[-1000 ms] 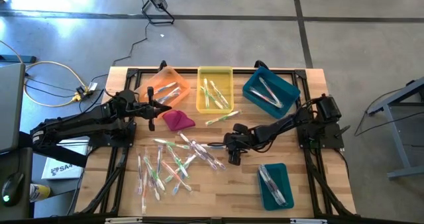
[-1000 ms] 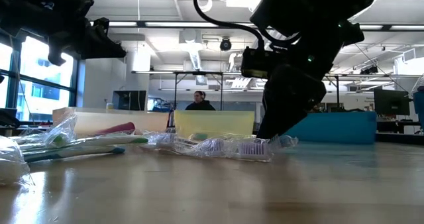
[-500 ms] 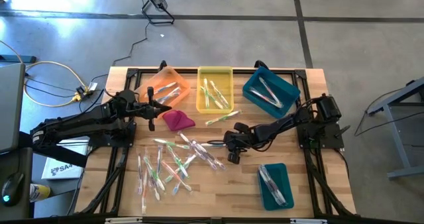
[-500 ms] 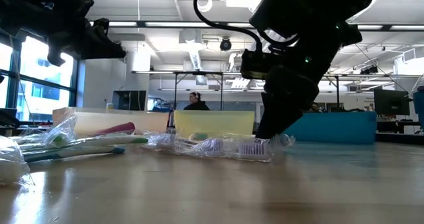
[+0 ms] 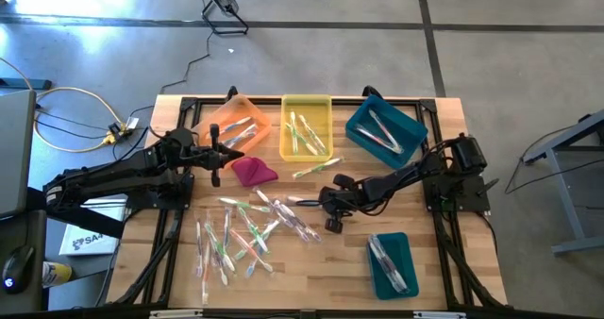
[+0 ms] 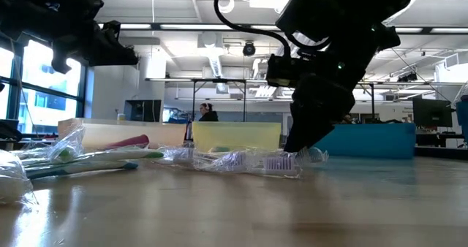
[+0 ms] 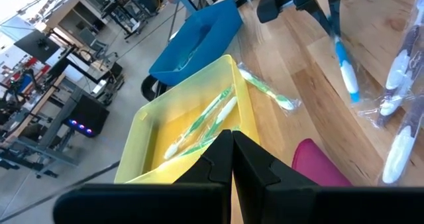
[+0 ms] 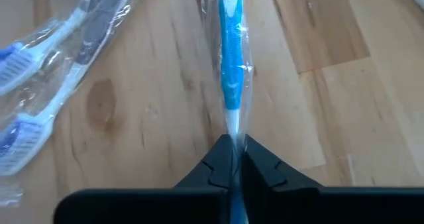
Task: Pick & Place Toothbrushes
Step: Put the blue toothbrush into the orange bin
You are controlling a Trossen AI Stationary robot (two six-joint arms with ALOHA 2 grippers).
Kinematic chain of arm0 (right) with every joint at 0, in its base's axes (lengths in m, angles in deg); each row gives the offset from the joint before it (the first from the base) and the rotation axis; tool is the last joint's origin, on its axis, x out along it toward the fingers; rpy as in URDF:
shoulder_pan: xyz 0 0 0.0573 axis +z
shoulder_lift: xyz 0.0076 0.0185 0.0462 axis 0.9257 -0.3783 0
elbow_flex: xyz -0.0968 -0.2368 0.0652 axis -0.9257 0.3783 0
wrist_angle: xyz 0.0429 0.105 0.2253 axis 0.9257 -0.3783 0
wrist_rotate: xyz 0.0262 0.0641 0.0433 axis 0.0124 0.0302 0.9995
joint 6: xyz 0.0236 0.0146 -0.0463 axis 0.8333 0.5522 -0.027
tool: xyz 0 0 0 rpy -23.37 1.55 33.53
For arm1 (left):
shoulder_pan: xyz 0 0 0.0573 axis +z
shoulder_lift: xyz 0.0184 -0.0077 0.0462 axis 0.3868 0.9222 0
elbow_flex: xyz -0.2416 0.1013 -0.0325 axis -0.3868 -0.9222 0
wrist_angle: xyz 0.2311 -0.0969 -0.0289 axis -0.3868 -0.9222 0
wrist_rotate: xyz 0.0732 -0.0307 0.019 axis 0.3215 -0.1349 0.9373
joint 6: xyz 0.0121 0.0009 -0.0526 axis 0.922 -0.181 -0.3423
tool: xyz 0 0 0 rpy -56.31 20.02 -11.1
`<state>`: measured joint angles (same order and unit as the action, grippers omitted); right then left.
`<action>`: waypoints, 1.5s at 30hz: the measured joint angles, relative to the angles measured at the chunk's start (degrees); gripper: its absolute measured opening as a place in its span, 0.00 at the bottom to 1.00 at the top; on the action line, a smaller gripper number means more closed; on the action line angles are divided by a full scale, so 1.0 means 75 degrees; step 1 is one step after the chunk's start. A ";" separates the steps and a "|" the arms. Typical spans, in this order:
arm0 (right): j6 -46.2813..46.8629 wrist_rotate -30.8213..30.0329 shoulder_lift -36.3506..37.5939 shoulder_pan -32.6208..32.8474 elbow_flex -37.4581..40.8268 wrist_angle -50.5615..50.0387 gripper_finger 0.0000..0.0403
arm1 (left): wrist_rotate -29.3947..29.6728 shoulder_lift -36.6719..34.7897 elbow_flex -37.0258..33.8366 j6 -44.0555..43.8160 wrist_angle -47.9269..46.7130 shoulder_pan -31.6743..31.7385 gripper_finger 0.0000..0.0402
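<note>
Right end effector (image 8: 233, 144) clamps a blue toothbrush (image 8: 232, 71)!
Wrapped brush pinched between its fingertips, lying flat on the counter (image 8: 318, 85), stretching straight ahead.

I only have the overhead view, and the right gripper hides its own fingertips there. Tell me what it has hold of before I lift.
Observer: In the right wrist view, the right gripper is shut on the end of a blue-and-white toothbrush in a clear wrapper.
Operator: Tell me how high it sits.
Observer: The low view shows its tip down at the table; the brush is not yet lifted.
Operator: Now report the left gripper.
Observer: In the left wrist view, the left gripper is shut and empty. It points at the yellow bin, which holds green-and-white toothbrushes.
</note>
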<state>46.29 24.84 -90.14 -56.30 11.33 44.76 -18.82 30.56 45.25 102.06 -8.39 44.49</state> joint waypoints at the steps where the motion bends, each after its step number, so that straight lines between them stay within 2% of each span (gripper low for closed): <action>1: -0.0003 0.0065 0.0007 0.0000 0.0000 0.0003 0.02 | 0.0000 0.0000 0.0000 0.0000 -0.0030 0.0000 0.01; 10: -0.0109 0.0336 0.0494 0.0009 0.0023 -0.0078 0.01 | -0.0017 0.0003 -0.0003 0.0000 -0.0126 0.0000 0.01; 22: -0.0550 -0.0561 0.1833 0.0003 0.0019 -0.0585 0.01 | -0.0009 0.0003 -0.0006 -0.0061 0.0130 -0.0003 0.01; 25: -0.0656 -0.0836 0.2172 0.0000 0.0012 -0.0675 0.01 | 0.0039 0.0003 -0.0006 -0.0489 0.0738 -0.0002 0.01; 29: -0.0924 -0.1229 0.2581 -0.0061 0.0012 -0.0691 0.01 | 0.0526 0.0000 -0.0006 -0.1383 0.1589 -0.0003 0.01; 35: -0.1411 -0.1563 0.2865 -0.0348 0.0009 -0.0533 0.01 | 0.1308 0.0003 -0.0006 -0.1858 0.1562 0.0000 0.01; 42: -0.2193 -0.1503 0.2865 -0.0671 0.0006 0.0212 0.01 | 0.1290 0.0236 -0.0006 -0.2204 0.1062 0.0003 0.00; 45: -0.2557 -0.1486 0.2862 -0.0721 0.0006 0.0620 0.01 | 0.0898 0.0462 -0.0006 -0.2286 0.1157 0.0006 0.00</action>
<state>27.11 13.70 -68.68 -61.71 11.38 49.41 -12.08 34.02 45.20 84.91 0.29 44.54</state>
